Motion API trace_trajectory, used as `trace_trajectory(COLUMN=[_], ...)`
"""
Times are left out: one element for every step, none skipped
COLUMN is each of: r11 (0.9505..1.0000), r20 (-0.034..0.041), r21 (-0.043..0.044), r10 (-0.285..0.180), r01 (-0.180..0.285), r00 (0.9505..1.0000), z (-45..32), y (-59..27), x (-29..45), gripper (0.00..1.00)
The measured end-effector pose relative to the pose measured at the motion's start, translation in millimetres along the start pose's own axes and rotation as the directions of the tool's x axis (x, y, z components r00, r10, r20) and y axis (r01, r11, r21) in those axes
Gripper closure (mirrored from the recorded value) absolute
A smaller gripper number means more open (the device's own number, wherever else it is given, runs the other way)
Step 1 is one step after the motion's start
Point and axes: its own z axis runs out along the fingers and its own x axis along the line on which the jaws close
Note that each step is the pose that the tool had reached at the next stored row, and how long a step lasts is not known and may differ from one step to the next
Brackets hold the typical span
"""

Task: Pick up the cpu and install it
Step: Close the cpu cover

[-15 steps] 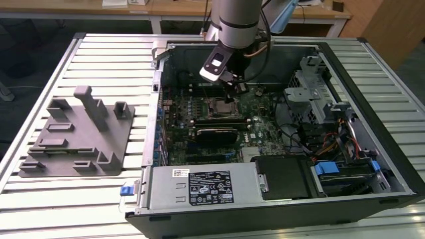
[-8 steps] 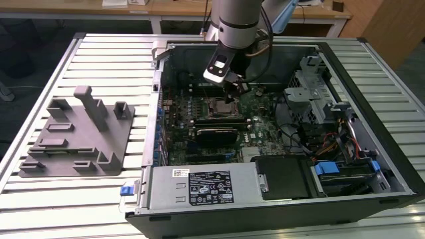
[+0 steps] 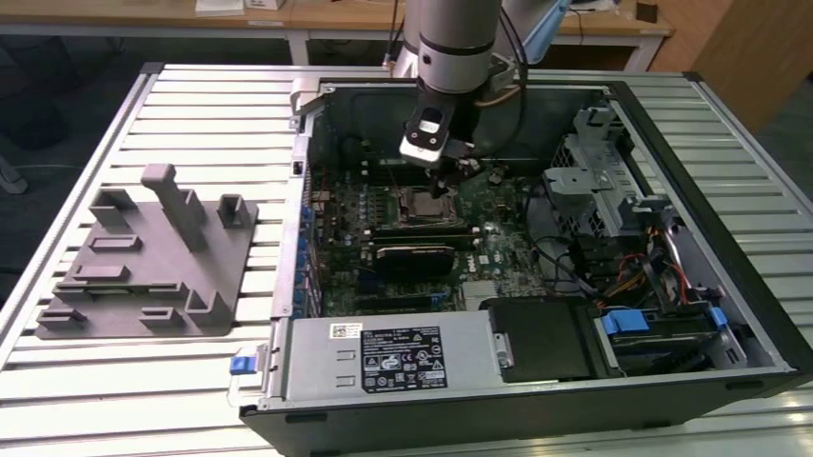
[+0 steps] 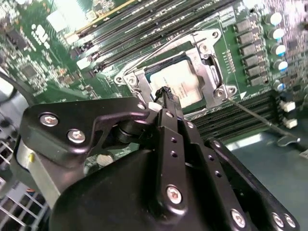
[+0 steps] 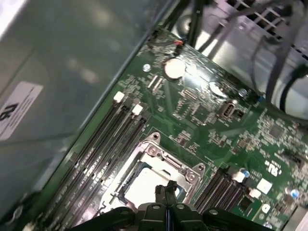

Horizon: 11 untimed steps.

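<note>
Exterior view: the open computer case (image 3: 749,314) lies on its side on the slatted metal table (image 3: 190,105), with the motherboard (image 3: 508,248) facing up. The arm (image 3: 454,43) reaches down into the case. The gripper (image 3: 440,190) sits low over the socket frame (image 3: 426,205), near the middle of the board. The grey fixture (image 3: 152,257) with upright posts stands on the table at the exterior view's left, well apart from the case. The power supply (image 3: 381,357) fills the case's near corner.

Second wrist view: the cpu (image 4: 182,79) — pale silver-white top — lies flat inside the socket frame (image 4: 214,62). The gripper (image 4: 166,92) has its two black fingers (image 4: 169,139) pressed together with nothing pinched between them. Its tip is over the edge of the cpu; whether it touches the metal top cannot be told. A thin wire lever (image 4: 250,113) runs out from one corner of the frame across the dark memory slots (image 4: 144,29).

First wrist view: the same arrangement shows from the other side. The cpu (image 5: 142,187) is seated within the socket frame (image 5: 166,159). The gripper (image 5: 166,188) is closed, its tip at the chip's edge. Memory slots (image 5: 103,139) run alongside the frame, and green motherboard (image 5: 207,110) lies beyond it. A round coin cell (image 5: 173,67) sits on the board well apart from the socket — near the case wall (image 5: 72,57).
</note>
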Motion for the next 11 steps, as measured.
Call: trace_trajectory(r11=[0.9998,0.9993,0.9985,0.9974,0.9959,0.9941,0.9919,0.9895,0.9867,0.9837,0.9803], r20=[-0.0001,-0.0002,-0.0003,-0.0004,-0.0005,-0.0006,-0.0006,-0.0007,-0.0007,-0.0007,-0.0008], r21=[-0.0005,-0.0009,-0.0014,-0.0018,-0.0024,-0.0028,-0.0033,-0.0038,-0.0043,-0.0047,-0.0051], r10=[-0.018,-0.036,-0.054,-0.071,-0.091,-0.109,-0.127,-0.144,-0.162,-0.18,-0.198], r01=[0.018,0.036,0.054,0.071,0.091,0.109,0.127,0.144,0.162,0.18,0.198], r00=[0.9998,0.9993,0.9985,0.9974,0.9959,0.9941,0.9919,0.9895,0.9867,0.9837,0.9803], z=[0.1,0.2,0.3,0.4,0.5,0.5,0.6,0.7,0.7,0.8,0.8], y=[0.0,0.0,0.0,0.0,0.0,0.0,0.0,0.0,0.0,0.0,0.0], x=[0.0,0.0,0.0,0.0,0.0,0.0,0.0,0.0,0.0,0.0,0.0], gripper=[0.89,0.89,0.89,0.89,0.89,0.89,0.89,0.89,0.89,0.89,0.89])
